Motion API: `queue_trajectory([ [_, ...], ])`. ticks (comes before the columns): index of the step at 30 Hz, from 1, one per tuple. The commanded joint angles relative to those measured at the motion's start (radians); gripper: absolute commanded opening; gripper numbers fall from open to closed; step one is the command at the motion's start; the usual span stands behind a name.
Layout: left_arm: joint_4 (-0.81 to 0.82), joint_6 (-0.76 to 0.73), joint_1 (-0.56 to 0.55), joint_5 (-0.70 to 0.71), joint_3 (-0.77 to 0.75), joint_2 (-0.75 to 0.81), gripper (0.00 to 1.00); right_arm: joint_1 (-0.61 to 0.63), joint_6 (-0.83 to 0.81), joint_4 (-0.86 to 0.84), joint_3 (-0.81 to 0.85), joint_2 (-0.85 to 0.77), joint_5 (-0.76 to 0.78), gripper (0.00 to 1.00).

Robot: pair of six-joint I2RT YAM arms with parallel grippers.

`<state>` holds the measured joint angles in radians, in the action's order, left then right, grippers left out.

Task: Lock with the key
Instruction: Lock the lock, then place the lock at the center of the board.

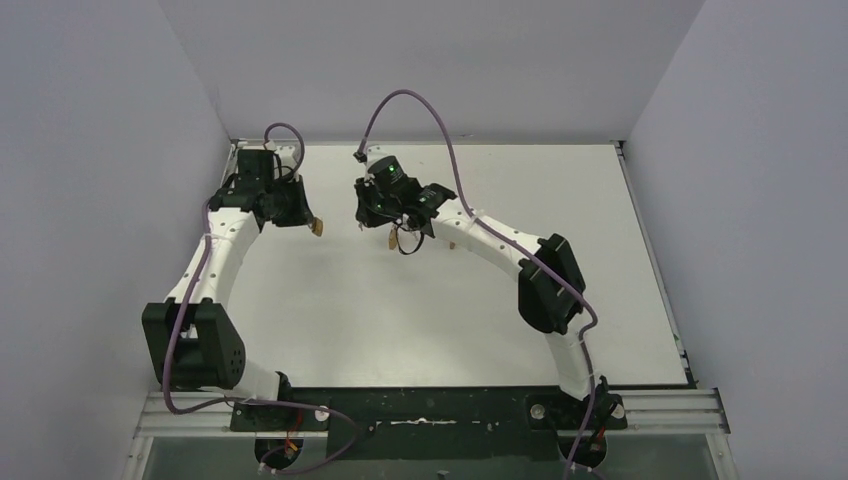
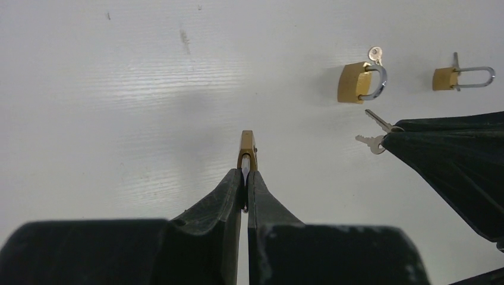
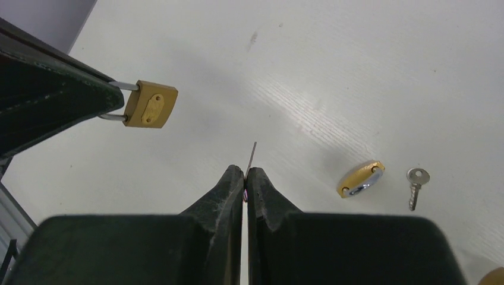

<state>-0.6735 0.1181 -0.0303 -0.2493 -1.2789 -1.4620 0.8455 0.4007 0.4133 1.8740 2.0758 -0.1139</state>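
My left gripper (image 2: 246, 172) is shut on the steel shackle of a brass padlock (image 2: 247, 147) and holds it above the table; the same padlock (image 3: 151, 105) shows at the upper left of the right wrist view. My right gripper (image 3: 246, 173) is shut on a thin silver key (image 3: 253, 153), seen edge-on and sticking out past the fingertips. In the left wrist view that key (image 2: 378, 121) points toward the held padlock, with a second key (image 2: 369, 141) hanging beside it. In the top view the padlock (image 1: 317, 228) and the right gripper stand a short gap apart.
Two other brass padlocks lie on the white table: one (image 2: 355, 82) with a key (image 2: 375, 54) by its shackle, and one (image 2: 446, 78) with a long shackle. The first padlock (image 3: 360, 178) and the loose key (image 3: 416, 181) also show in the right wrist view. Walls close in the table.
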Motion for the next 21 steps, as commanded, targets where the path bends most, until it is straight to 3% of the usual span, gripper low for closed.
queue_trajectory([
  [1,0.085,0.003,0.01,0.086,-0.06,-0.06,0.0,0.001,0.078,-0.091,0.104,0.066,0.05,0.0],
  [13,0.219,0.07,-0.015,0.133,-0.131,-0.269,0.0,0.015,0.134,-0.111,0.258,0.265,0.011,0.0],
  [21,0.207,0.075,-0.047,0.154,-0.173,-0.365,0.0,0.017,0.151,-0.113,0.292,0.329,0.002,0.0],
])
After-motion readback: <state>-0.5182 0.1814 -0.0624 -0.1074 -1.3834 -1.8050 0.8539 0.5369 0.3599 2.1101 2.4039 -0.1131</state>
